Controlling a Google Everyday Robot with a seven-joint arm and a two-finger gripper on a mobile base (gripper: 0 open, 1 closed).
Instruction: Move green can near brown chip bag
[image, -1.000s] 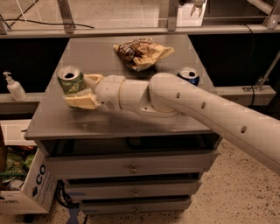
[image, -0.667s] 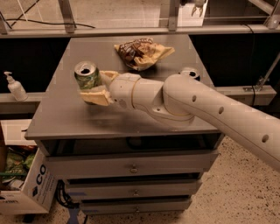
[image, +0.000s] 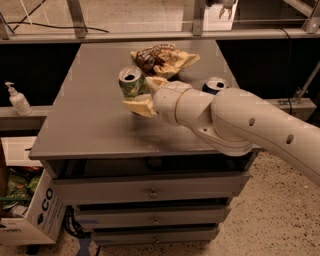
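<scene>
The green can (image: 132, 82) is held upright between the tan fingers (image: 139, 106) of my gripper (image: 142, 95), lifted a little above the grey table top (image: 85, 110). My gripper is shut on the can, at the table's middle. The brown chip bag (image: 162, 59), dark brown with tan edges, lies just behind and right of the can near the table's far edge. My white arm (image: 235, 125) reaches in from the right and hides part of the table.
A dark blue can (image: 216, 85) stands at the right of the table, partly hidden behind my arm. A soap bottle (image: 18, 100) stands on a ledge at the left. A cardboard box (image: 30, 210) sits on the floor at lower left. Drawers (image: 152, 192) are under the table top.
My gripper has carried the green can from the table's left side rightward and back, to just in front of the chip bag.
</scene>
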